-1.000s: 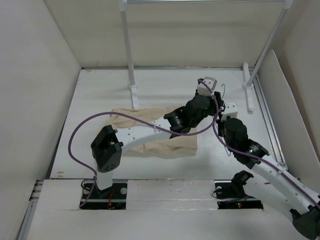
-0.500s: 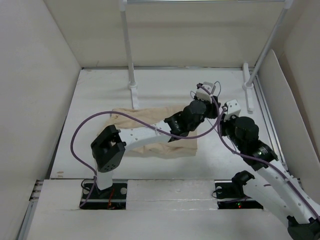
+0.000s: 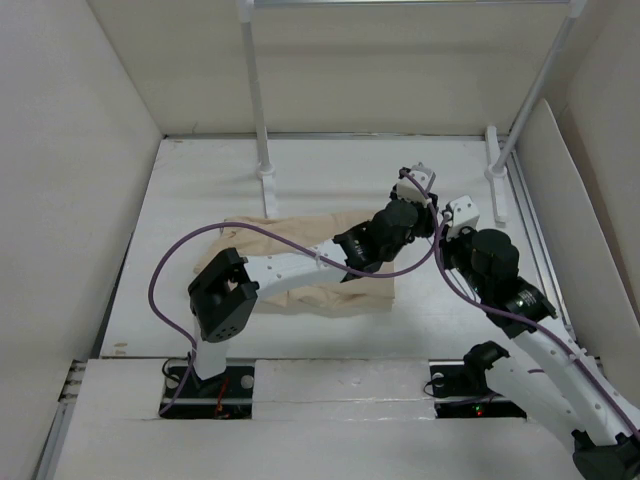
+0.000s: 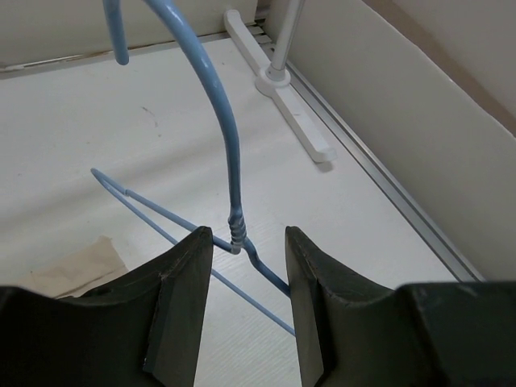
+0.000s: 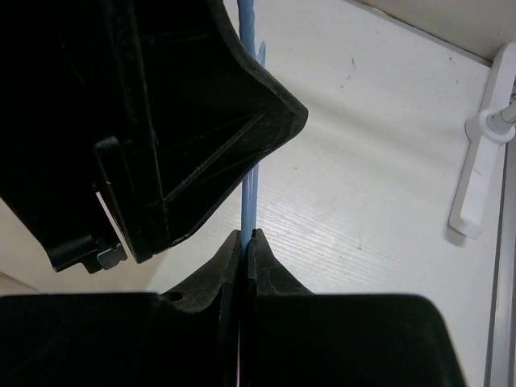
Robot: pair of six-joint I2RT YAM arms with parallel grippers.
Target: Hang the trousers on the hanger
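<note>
The left gripper point(image 4: 246, 242) has narrowed a touch, its fingers straddling the hanger point(image 4: 228, 137) at its twisted neck without touching it, so a handover looks close. The right gripper point(image 5: 246, 242) pinches the wire tight. The hanger is thin and pale blue, hook toward 12 o'clock. The trousers point(image 3: 350, 297) lie wrinkled on the table at 9 o'clock.

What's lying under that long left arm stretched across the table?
The beige trousers lie flat on the table beneath the left arm. Their edges show on both sides of it. The arm covers their middle, so what lies there cannot be seen.
</note>
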